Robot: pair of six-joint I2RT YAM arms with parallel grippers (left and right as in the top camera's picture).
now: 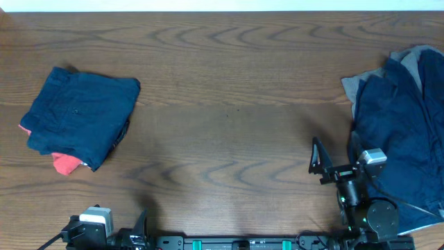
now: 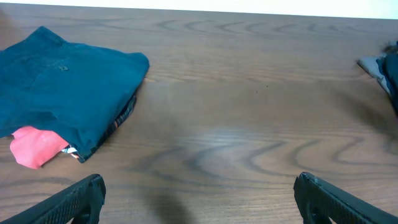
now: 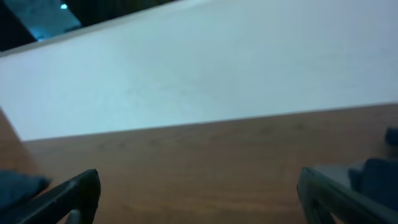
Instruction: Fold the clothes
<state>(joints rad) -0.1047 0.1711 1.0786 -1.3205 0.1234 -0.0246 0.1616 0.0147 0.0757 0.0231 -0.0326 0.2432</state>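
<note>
The unfolded heap of dark navy and grey cloth garments (image 1: 399,132) was seen piled at the right edge of the brown wooden surface (image 1: 229,104), rumpled, with a grey piece showing at its upper left. It was judged soft, light and limp. No shape would be held once it was lifted, and neighbouring layers could well be dragged up with it. A single hem or corner along the heap's left border was therefore reckoned the place to be pinched, not the bulky middle.

The right gripper (image 1: 316,157) was found just beside that left border, apart from the cloth. In the right wrist view its jaws were spread wide and nothing was held between them. Navy cloth could be made out at the right rim of that view, close to one finger, but whether it was touched could not be told.

Across the surface, at the far left, the folded stack of navy cloth (image 1: 80,114) was seen lying flat, with a red piece (image 1: 66,163) poking out beneath its near corner. The left gripper (image 2: 199,183) was seen raised high at the near edge, opened wide and empty, with the stack ahead and to its left, well apart.
</note>
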